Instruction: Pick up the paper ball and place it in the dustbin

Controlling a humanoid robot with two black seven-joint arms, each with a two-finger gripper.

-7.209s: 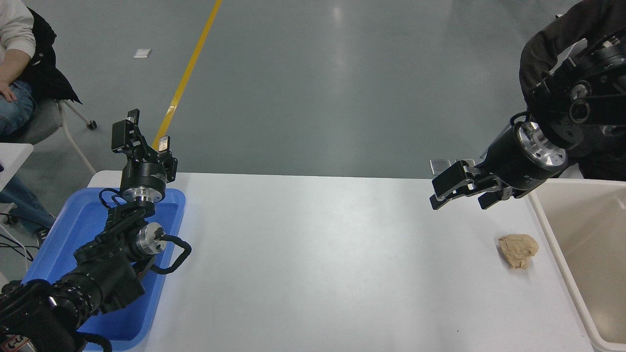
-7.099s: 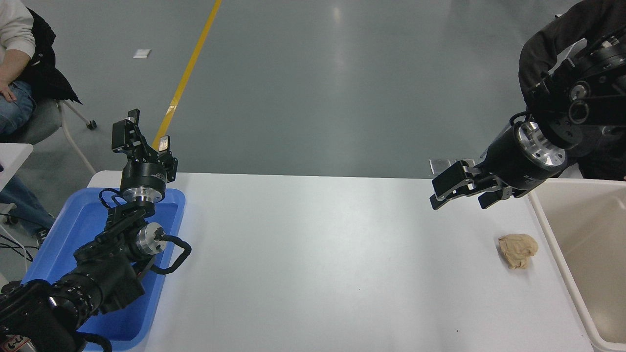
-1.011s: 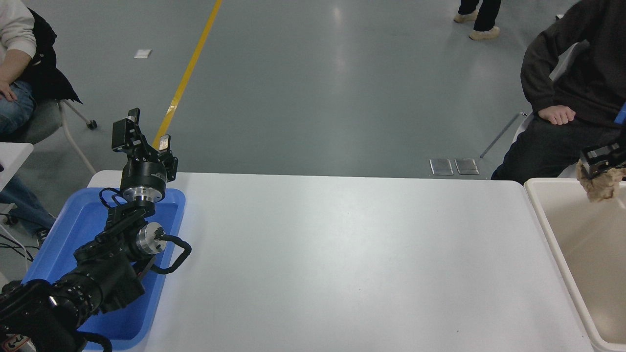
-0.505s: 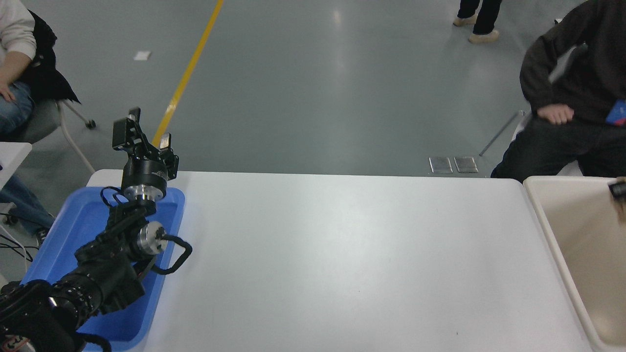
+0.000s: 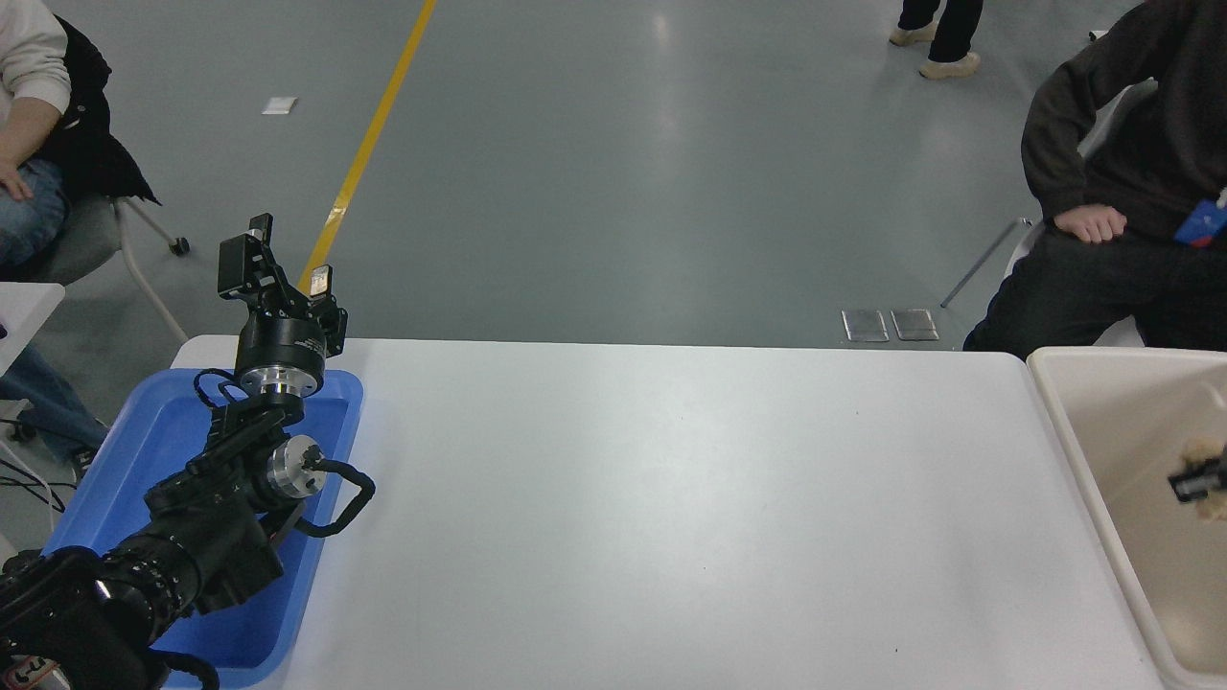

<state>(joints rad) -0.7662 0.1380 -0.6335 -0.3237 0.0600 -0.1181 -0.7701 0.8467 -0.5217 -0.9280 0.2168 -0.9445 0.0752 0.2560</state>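
Observation:
The tan-brown paper ball (image 5: 1204, 450) shows only in part at the picture's right edge, inside the beige dustbin (image 5: 1064, 422). It is held up off the tub's floor. Only the black tip of my right gripper (image 5: 1198, 482) reaches in from the right edge. It is closed on the paper ball, with paper showing above and below the tip. The rest of the right arm is out of view. My left gripper (image 5: 280, 273) is open and empty, parked pointing level toward the far side above the blue tray.
A shallow blue tray (image 5: 144, 431) lies at the table's left end under the left arm. A person in dark clothes (image 5: 1131, 192) sits just behind the dustbin. Another person (image 5: 29, 115) sits at the far left. The white table (image 5: 671, 517) lies between tray and dustbin.
My right gripper has gone down with the paper ball, from above the dustbin's far rim to inside the tub at the right edge. The left arm has not moved.

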